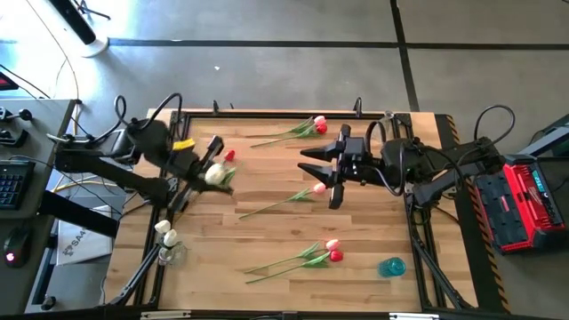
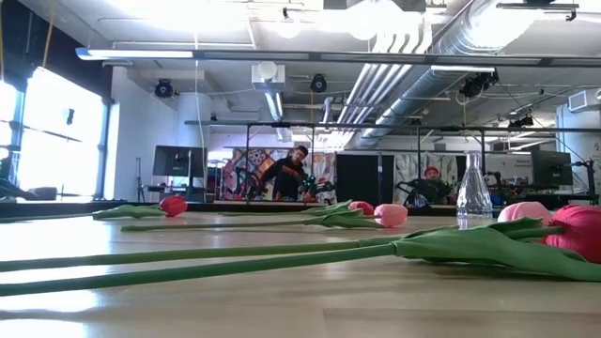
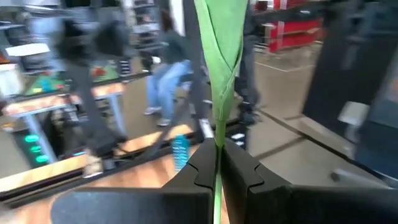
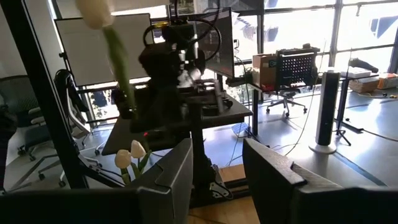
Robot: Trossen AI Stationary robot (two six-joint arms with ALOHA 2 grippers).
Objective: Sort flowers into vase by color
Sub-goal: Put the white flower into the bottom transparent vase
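My left gripper (image 1: 206, 171) is over the table's left part, shut on a cream-white tulip (image 1: 216, 175). The right wrist view shows its head (image 4: 96, 9) up in the air. My right gripper (image 1: 325, 172) is open and empty over the middle, above a pink tulip (image 1: 311, 191) lying flat. A red and a pink tulip (image 1: 316, 124) lie at the far edge. Another pink and red pair (image 1: 332, 252) lies near the front edge. A clear vase (image 1: 169, 251) at the front left holds white tulips (image 4: 130, 155). A blue vase (image 1: 392, 266) stands at the front right. My left gripper pinches the white tulip's green stem (image 3: 216, 163) between its two fingers, below a long leaf (image 3: 222, 37). The fingers lie across the stem. The flower stands roughly upright with its head on top, lifted clear of the table.
The loose tulips' long stems (image 2: 216, 252) lie across the wooden table top (image 1: 267, 222). A small red thing (image 1: 229, 156) shows next to my left gripper. A red case (image 1: 524, 200) stands beyond the right edge, a desk with a keyboard (image 1: 13, 182) beyond the left. People sit in the room behind.
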